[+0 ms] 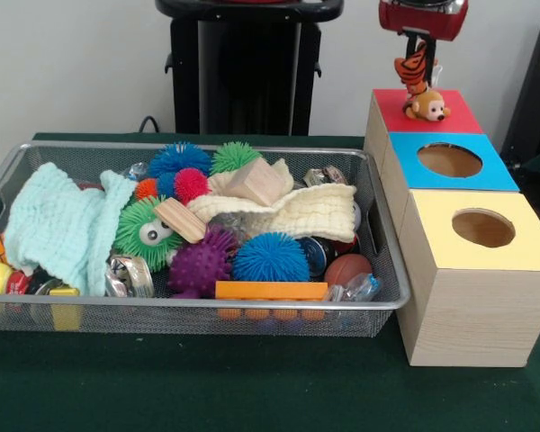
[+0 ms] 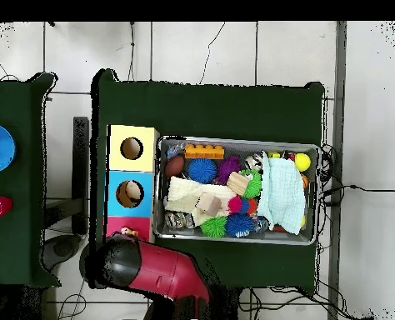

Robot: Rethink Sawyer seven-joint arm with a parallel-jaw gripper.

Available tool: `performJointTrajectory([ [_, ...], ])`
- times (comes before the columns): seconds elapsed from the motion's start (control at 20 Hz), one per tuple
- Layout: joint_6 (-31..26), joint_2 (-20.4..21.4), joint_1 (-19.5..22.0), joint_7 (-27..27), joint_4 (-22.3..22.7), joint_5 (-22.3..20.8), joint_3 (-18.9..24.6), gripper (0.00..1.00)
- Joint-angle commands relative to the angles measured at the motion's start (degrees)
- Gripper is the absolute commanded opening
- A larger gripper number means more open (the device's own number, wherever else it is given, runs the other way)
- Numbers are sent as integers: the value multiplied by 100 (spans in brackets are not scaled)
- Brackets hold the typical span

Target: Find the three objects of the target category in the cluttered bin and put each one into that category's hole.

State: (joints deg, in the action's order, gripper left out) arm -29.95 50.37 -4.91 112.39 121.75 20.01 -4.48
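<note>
The claw (image 1: 418, 56) hangs over the red-topped box (image 1: 450, 115), closed on a small orange striped tiger toy (image 1: 412, 72) that dangles with its brown monkey-like head down over the red top. Next to the red-topped box comes the blue-topped box (image 1: 499, 165), then the yellow-topped box (image 1: 513, 254). Beside the boxes on the green tabletop (image 1: 252, 387) stands the wire bin (image 1: 189, 317), crowded with spiky balls, cloths and wooden blocks.

wire mesh bin (image 1: 385, 304), wood boxes (image 1: 472, 315), cloth towel (image 1: 58, 229), rubbery spiky balls (image 1: 270, 258)
</note>
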Motion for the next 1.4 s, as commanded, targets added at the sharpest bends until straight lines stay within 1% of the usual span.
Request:
performJointTrajectory([
  [0.05,585,-345,240,524,25,11,609,0],
  [0.5,906,-563,352,526,19,-63,740,0],
  [0.9,1340,-852,443,542,-22,-139,879,0],
  [1.1,1479,-927,349,637,-152,-123,905,0],
  [1.4,1217,-961,249,729,-385,24,932,0],
])
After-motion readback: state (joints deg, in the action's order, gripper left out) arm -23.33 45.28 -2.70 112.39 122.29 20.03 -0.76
